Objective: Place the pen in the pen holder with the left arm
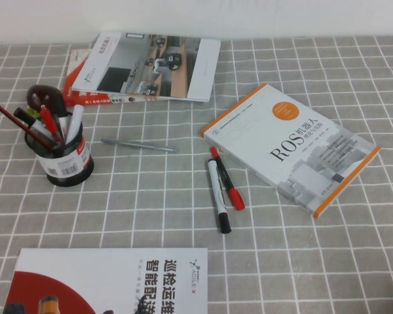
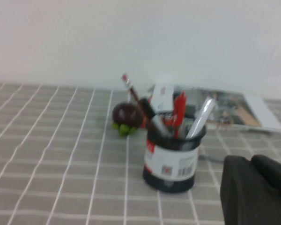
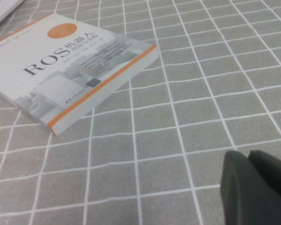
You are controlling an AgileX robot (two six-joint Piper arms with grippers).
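Observation:
The black mesh pen holder (image 1: 67,163) stands at the table's left and shows in the left wrist view (image 2: 172,161) with its white and red label. The slim red pen (image 1: 16,123) stands in it, leaning out to the left, and shows in the left wrist view (image 2: 132,93). Other pens and markers fill the cup. My left gripper (image 2: 250,159) is shut and empty, a little way from the holder and well up over the table. My right gripper (image 3: 248,153) is shut and empty over bare cloth. Neither arm shows in the high view.
A thin grey pen (image 1: 139,144), a thick red marker (image 1: 227,178) and a black-and-white marker (image 1: 218,196) lie mid-table. A dark round fruit (image 1: 42,98) sits behind the holder. The ROS book (image 1: 291,145) lies right, a magazine (image 1: 150,65) at the back, another book (image 1: 111,281) in front.

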